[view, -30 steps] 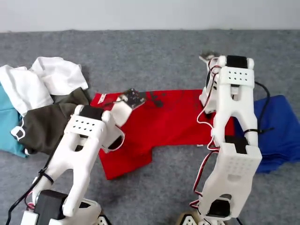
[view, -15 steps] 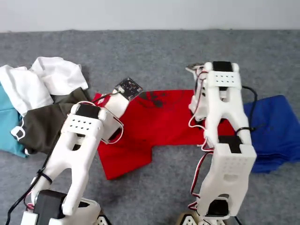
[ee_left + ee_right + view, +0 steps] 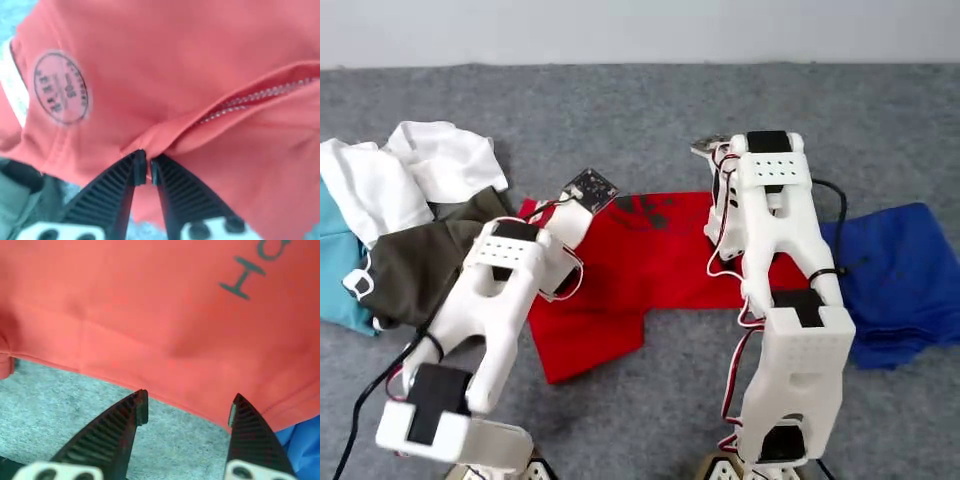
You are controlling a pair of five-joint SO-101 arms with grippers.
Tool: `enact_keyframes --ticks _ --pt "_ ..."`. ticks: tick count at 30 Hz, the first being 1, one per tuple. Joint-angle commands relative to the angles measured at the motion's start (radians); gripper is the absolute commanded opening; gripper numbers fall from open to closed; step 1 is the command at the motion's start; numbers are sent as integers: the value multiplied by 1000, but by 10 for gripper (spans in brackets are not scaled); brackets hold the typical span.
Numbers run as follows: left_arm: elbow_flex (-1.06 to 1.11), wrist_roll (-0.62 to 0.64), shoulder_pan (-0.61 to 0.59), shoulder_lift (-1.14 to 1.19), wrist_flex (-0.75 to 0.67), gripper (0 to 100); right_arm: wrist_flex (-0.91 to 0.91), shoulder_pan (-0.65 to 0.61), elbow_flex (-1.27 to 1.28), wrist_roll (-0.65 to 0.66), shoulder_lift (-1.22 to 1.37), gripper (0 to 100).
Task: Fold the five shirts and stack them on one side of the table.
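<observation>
Red shirt [image 3: 650, 250] lies spread out; my left gripper [image 3: 145, 167] pinches, I think, its fold; right gripper [image 3: 187, 407] has fingers apart above it.

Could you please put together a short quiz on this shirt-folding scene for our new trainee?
1. True or false: the left gripper is shut on a raised fold of the red fabric shirt.
2. Choose one: the right gripper, which hangs over that shirt's hem, is A) open, B) shut on cloth, C) shut on nothing.
3. Short answer: what colour is the folded fabric shirt that lies on the right arm's side of the table?

Key: 1 true; 2 A; 3 blue.
</observation>
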Motion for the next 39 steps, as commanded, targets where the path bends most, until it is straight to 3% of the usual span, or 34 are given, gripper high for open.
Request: enact_keyframes --ticks 1,13,18,29,35,39 --pt "-70 -3 -9 12 -6 14 1 -5 -3 -5 -64 266" --pt "-163 -3 -9 29 104 19 2 -7 -3 -5 -64 266" --pt "-157 11 -12 29 110 121 16 -8 -3 -5 -64 266" --pt "-309 140 -150 28 98 131 16 -59 -3 -5 -64 266" --pt "-332 147 -130 18 348 130 39 -53 -3 -5 -64 266" --pt "-323 -17 -91 18 591 109 42 -51 -3 -5 -64 266"
